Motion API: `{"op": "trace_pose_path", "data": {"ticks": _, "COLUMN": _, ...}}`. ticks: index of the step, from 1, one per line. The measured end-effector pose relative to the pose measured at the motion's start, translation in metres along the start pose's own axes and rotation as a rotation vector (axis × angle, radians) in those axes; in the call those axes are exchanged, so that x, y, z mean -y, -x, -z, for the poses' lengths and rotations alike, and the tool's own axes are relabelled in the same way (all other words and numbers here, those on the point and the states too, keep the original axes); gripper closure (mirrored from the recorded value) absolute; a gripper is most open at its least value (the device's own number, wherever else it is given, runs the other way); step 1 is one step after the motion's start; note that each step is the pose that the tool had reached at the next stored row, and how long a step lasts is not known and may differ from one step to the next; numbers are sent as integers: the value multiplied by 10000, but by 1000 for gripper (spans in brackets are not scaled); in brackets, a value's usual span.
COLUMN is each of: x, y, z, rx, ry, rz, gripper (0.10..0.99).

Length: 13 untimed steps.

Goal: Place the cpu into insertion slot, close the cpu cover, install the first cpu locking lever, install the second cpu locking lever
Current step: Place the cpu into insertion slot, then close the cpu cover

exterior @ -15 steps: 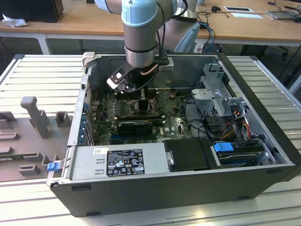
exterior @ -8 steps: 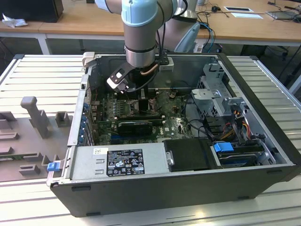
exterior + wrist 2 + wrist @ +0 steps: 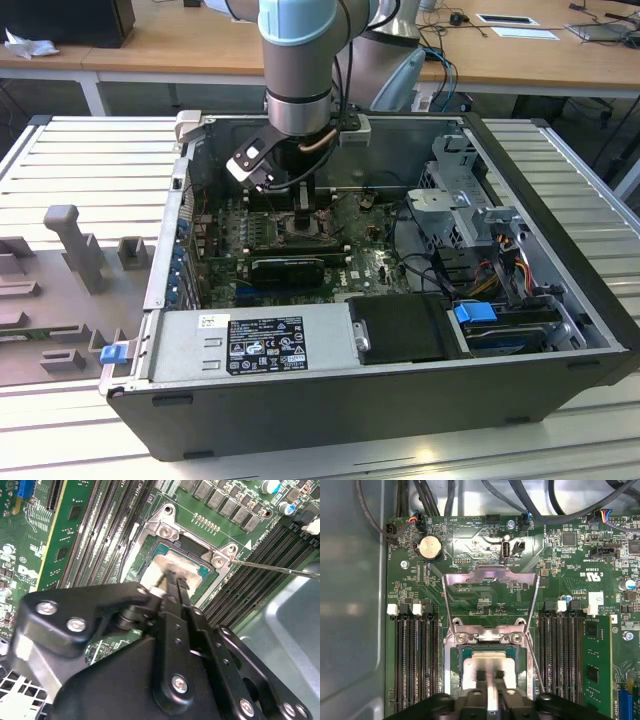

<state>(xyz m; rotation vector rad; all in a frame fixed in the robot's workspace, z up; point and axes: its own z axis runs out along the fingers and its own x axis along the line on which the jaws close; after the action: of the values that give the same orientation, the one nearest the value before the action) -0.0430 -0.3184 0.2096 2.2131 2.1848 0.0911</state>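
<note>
Down inside the dark open computer case (image 3: 380, 400), the black two-fingered gripper (image 3: 175, 577) hangs over the small square silver-grey cpu (image 3: 487, 661), which lies flat in the square black-framed insertion slot (image 3: 454, 672). Its fingers are drawn close together, with the tips at the chip's top face. The thin silver hinged cpu cover (image 3: 492, 575) is flipped open, away from the slot.

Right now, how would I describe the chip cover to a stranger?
Inside the open computer case, find the green board. Between the two banks of black memory slots sits the socket; the cover is the thin silver frame hinged at its edge, swung open, with a large empty window.
</note>
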Motion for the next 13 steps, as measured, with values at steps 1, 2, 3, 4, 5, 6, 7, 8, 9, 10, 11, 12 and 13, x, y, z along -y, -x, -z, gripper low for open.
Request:
{"op": "trace_pose_path", "data": {"ticks": 1, "x": 0, "y": 0, "z": 1, "rx": 1, "ry": -1, "rz": 0, "gripper": 980}}
{"op": "trace_pose_path", "data": {"ticks": 2, "x": 0, "y": 0, "z": 1, "rx": 1, "ry": -1, "rz": 0, "gripper": 980}}
{"op": "trace_pose_path", "data": {"ticks": 3, "x": 0, "y": 0, "z": 2, "rx": 2, "ry": -2, "rz": 0, "gripper": 980}}
{"op": "trace_pose_path", "data": {"ticks": 4, "x": 0, "y": 0, "z": 3, "rx": 1, "ry": -1, "rz": 0, "gripper": 980}}
{"op": "trace_pose_path", "data": {"ticks": 5, "x": 0, "y": 0, "z": 4, "rx": 1, "ry": -1, "rz": 0, "gripper": 980}}
{"op": "trace_pose_path", "data": {"ticks": 6, "x": 0, "y": 0, "z": 7, "rx": 2, "ry": -1, "rz": 0, "gripper": 980}}
{"op": "trace_pose_path", "data": {"ticks": 7, "x": -1, "y": 0, "z": 9, "rx": 2, "ry": -1, "rz": 0, "gripper": 980}}
{"op": "trace_pose_path", "data": {"ticks": 8, "x": -1, "y": 0, "z": 10, "rx": 1, "ry": -1, "rz": 0, "gripper": 980}}
{"op": "trace_pose_path", "data": {"ticks": 9, "x": -1, "y": 0, "z": 13, "rx": 3, "ry": -1, "rz": 0, "gripper": 980}}
{"op": "trace_pose_path", "data": {"ticks": 10, "x": -1, "y": 0, "z": 15, "rx": 2, "ry": -1, "rz": 0, "gripper": 980}}
{"op": "trace_pose_path", "data": {"ticks": 11, "x": -1, "y": 0, "z": 15, "rx": 1, "ry": 0, "rz": 0, "gripper": 980}}
{"op": "trace_pose_path", "data": {"ticks": 12, "x": -9, "y": 0, "z": 16, "rx": 3, "ry": -6, "rz": 2, "gripper": 980}}
{"op": "trace_pose_path", "data": {"ticks": 13, "x": -32, "y": -1, "z": 15, "rx": 3, "ry": -27, "rz": -1, "gripper": 980}}
